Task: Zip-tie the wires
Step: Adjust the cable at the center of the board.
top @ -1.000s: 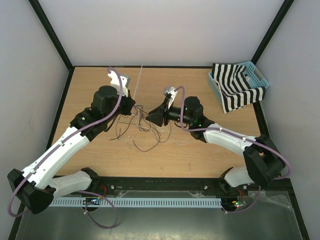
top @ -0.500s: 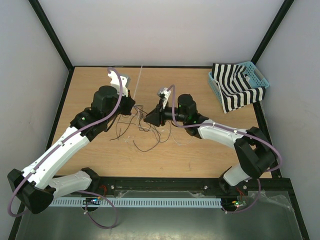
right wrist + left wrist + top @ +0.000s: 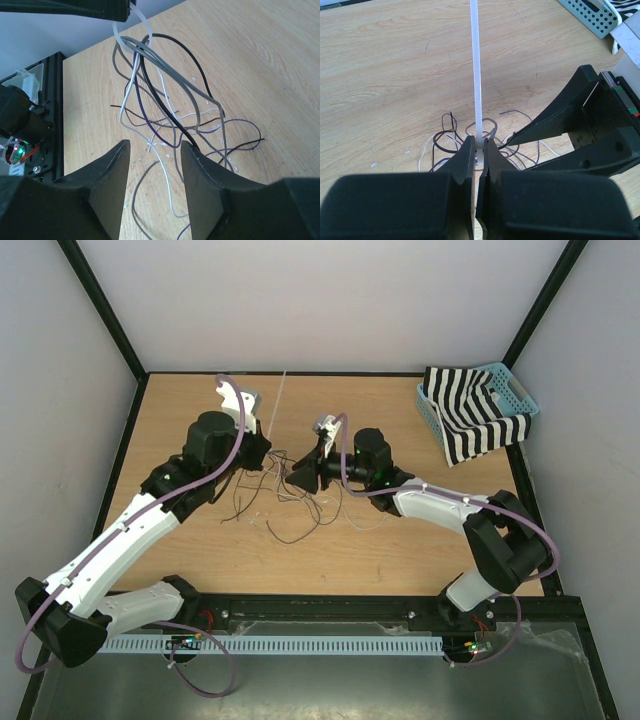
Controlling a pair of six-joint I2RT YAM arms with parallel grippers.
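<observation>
The wires [image 3: 290, 498] hang in a loose tangle over the table [image 3: 200, 555], a little left of centre in the top view. The left gripper [image 3: 264, 452] sits at their upper left, and the right gripper's fingers are at their upper middle, facing it at close range. The zip tie [image 3: 277, 405] is nipped between the left gripper's fingers and runs up the frame toward the table's far edge. In the right wrist view its loop goes around several wires at the upper left. The basket [image 3: 520, 392] stands in the upper right corner with a cloth [image 3: 470, 425] in it.
</observation>
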